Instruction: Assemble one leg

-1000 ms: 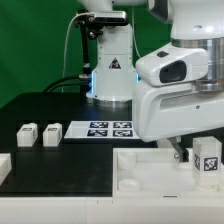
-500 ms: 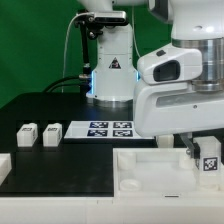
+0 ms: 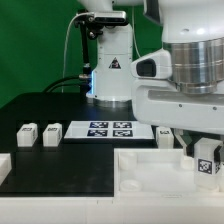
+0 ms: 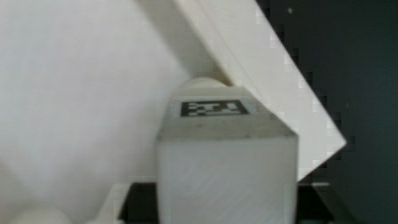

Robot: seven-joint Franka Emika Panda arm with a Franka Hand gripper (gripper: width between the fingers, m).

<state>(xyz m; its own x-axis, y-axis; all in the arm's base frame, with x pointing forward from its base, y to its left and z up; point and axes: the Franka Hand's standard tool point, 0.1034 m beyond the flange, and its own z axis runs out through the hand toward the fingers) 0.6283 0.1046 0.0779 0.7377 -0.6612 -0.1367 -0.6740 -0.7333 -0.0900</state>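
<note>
My gripper (image 3: pixel 204 152) is at the exterior view's right, over the right end of the large white tray-shaped piece (image 3: pixel 150 172). It is shut on a leg (image 3: pixel 208 164), a small white block whose tag faces the camera. In the wrist view the leg (image 4: pixel 221 150) stands between my dark fingers (image 4: pixel 139 200), with its tag facing up and my gripper (image 4: pixel 222 208) closed around it. The tray piece (image 4: pixel 80 100) fills the background there, and its raised rim (image 4: pixel 267 70) runs diagonally beside the leg. Two more legs (image 3: pixel 27 134) (image 3: pixel 52 132) stand at the left.
The marker board (image 3: pixel 110 128) lies behind the tray piece, in front of the robot base (image 3: pixel 110 70). Another white block (image 3: pixel 164 133) sits by the board's right end. A white part (image 3: pixel 4 166) shows at the left edge.
The arm has turned and shifted to the exterior view's left over the tray piece. The held leg has stayed about where it was, in the gripper.
</note>
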